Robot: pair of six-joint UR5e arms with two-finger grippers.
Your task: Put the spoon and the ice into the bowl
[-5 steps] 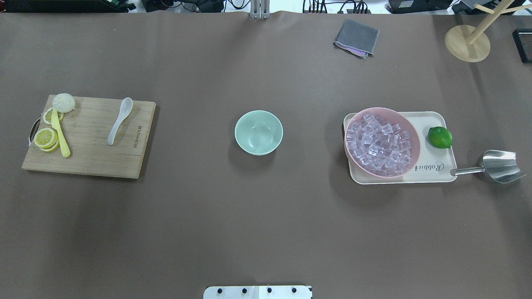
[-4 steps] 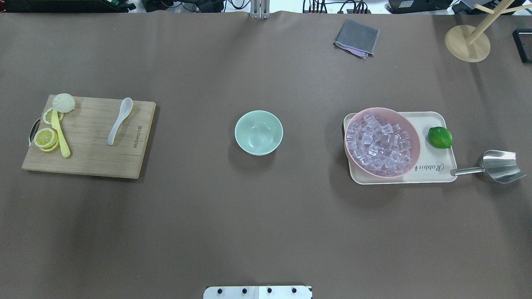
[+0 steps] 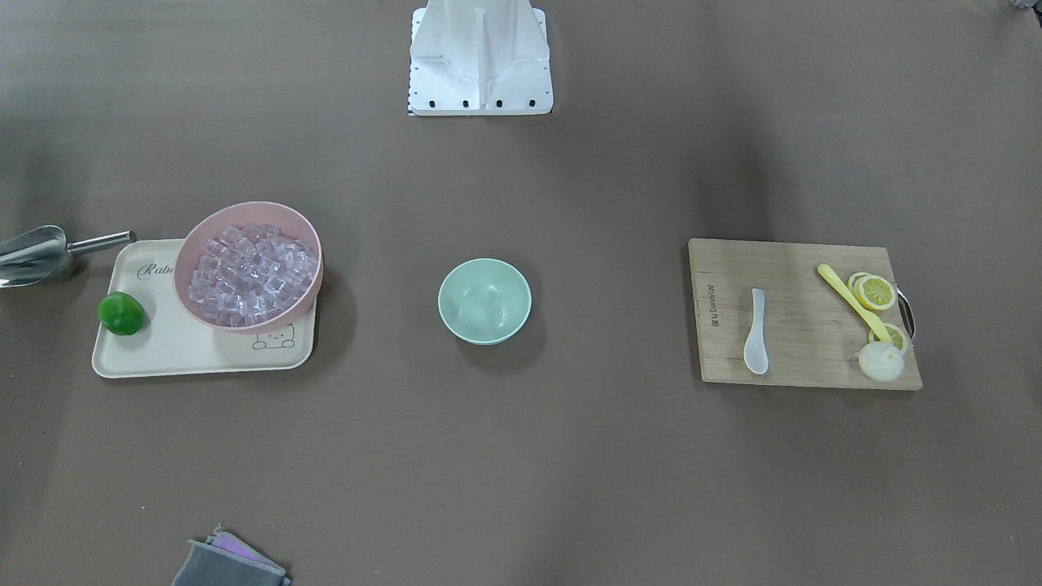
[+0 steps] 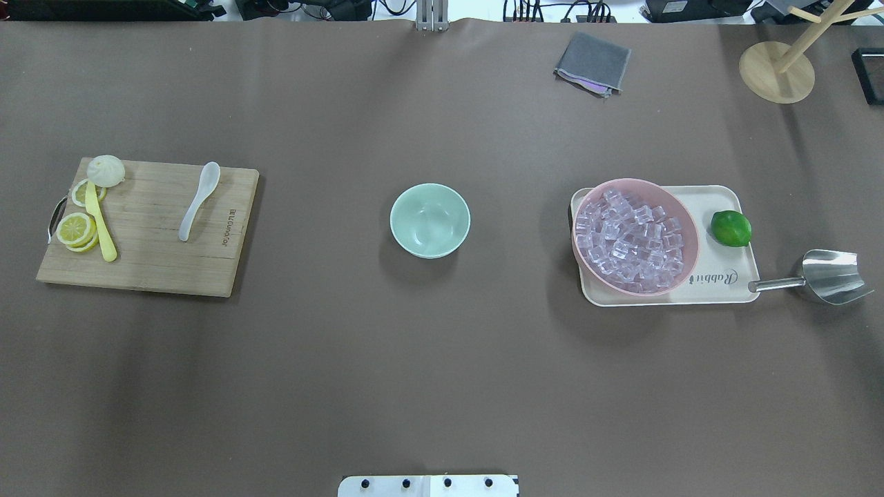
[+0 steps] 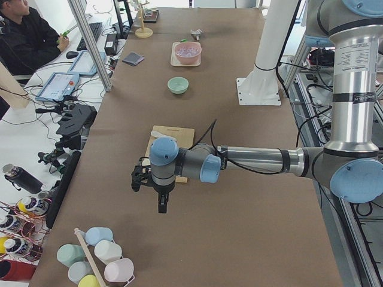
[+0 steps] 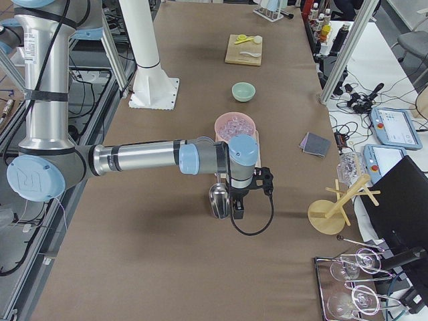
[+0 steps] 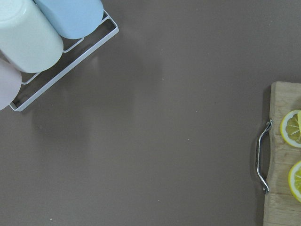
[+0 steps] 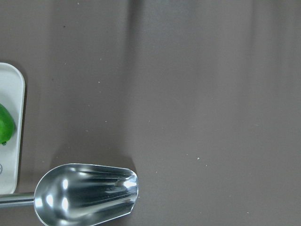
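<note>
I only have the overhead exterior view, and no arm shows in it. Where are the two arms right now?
Observer: The left tool hangs over bare table beyond the metal-handle end of the wooden cutting board, near some pastel cups.
Operator: And the right one?
Observer: The right tool hangs by the shiny metal scoop, past the end of the cream tray.
Operator: Open or shut?
Observer: Unclear. Neither wrist view shows any fingers.

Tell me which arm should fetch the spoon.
Left. The spoon lies on the board on the robot's left, with the left gripper just past it; the right gripper is by the scoop.
</note>
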